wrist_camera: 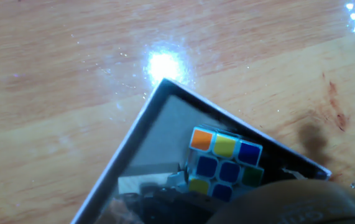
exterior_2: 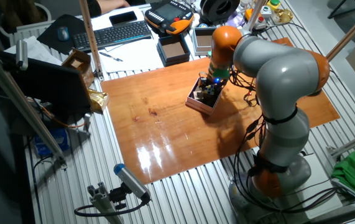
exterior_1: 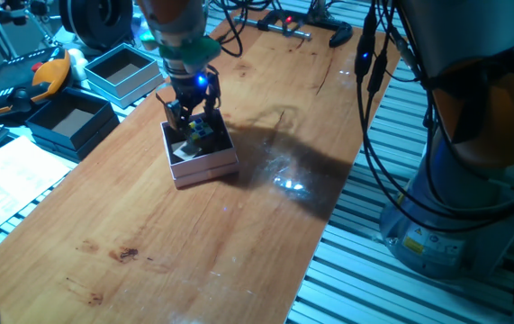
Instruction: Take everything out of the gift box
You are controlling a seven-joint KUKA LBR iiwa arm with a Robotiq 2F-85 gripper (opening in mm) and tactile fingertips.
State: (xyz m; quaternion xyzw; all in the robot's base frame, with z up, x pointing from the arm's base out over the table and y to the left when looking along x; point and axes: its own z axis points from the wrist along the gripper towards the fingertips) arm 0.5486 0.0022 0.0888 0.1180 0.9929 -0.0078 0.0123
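Note:
The pale-pink gift box (exterior_1: 204, 167) sits on the wooden table, left of centre. My gripper (exterior_1: 193, 124) hangs straight over it with its fingertips lowered inside, and the fingers look spread apart. A multicoloured puzzle cube (exterior_1: 205, 130) lies in the box's far part. A pale block (exterior_1: 184, 152) rests nearer the front. In the hand view the cube (wrist_camera: 224, 168) fills the lower middle, inside the box's rim (wrist_camera: 133, 134), with the pale block (wrist_camera: 143, 183) to its left. From the other fixed view the gripper (exterior_2: 210, 87) covers only the far part of the box (exterior_2: 197, 103).
A light-blue square box (exterior_1: 121, 72) and a dark navy box (exterior_1: 69, 121) stand at the table's left edge. An orange pendant (exterior_1: 22, 83) lies beyond them. The arm's base (exterior_1: 455, 180) and hanging cables (exterior_1: 374, 99) stand off the table's right edge.

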